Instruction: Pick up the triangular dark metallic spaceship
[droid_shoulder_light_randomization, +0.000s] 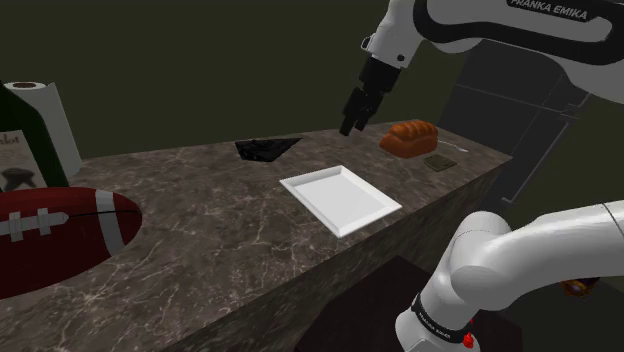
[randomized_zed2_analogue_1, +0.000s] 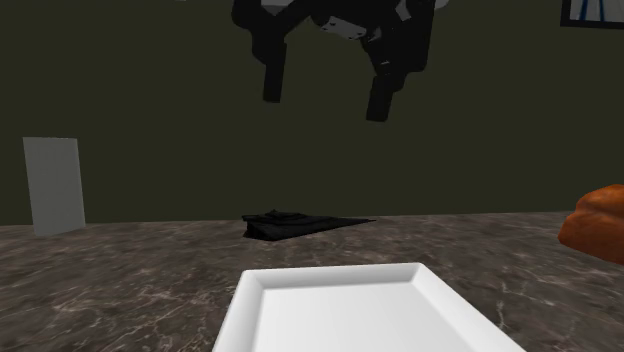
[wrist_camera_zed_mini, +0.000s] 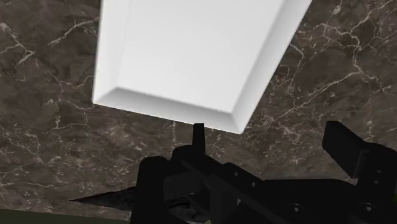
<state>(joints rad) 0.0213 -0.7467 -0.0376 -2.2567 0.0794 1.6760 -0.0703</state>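
The triangular dark spaceship lies flat at the surface's far edge, on the side away from the stand, just beyond the white tray. It is apart from the tray and well apart from the loaf of bread near the surface's end. Its long axis runs along that far edge, tapering to a thin point toward the bread.

The gripper hangs well above the surface, its fingers released, spread apart and holding nothing. In the second exterior view the spaceship sits almost straight below the gap between them. In the wrist view its pointed wedge shows close under the hand.

The coming move looks like a move across toward the far edge as well as a descent. The fingers would best close across the narrow width of the hull, not along its length.
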